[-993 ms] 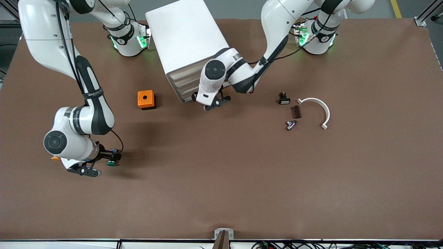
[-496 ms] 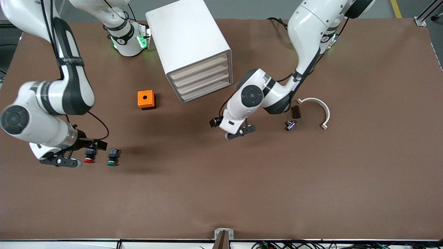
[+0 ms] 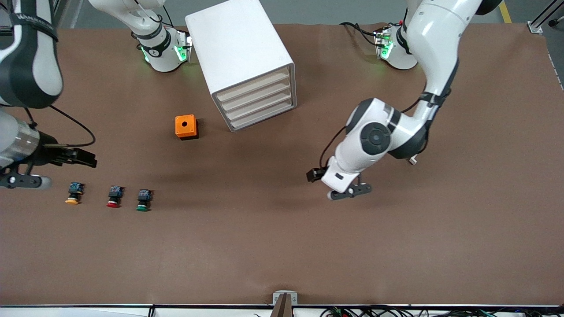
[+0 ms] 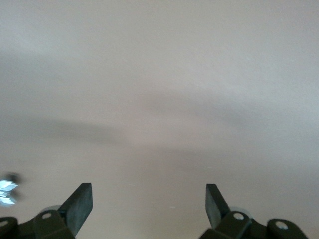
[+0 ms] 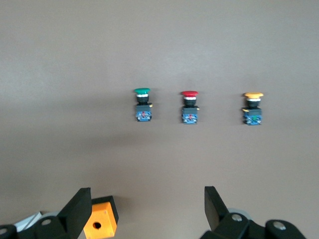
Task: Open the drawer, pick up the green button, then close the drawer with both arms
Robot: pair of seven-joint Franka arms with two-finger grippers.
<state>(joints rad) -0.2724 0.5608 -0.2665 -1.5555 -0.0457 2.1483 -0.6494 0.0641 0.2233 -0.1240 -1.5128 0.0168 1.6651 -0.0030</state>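
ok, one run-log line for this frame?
drawers: all shut | green button: on table beside red button | left hand: open, empty | right hand: open, empty

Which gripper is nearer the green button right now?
Right. The right gripper is up near the green button, toward the right arm's end. The left gripper is over bare table much farther off.

No text, number or sign could be read anywhere. The band on the right arm [image 3: 33, 20] carried lettering too small to read.
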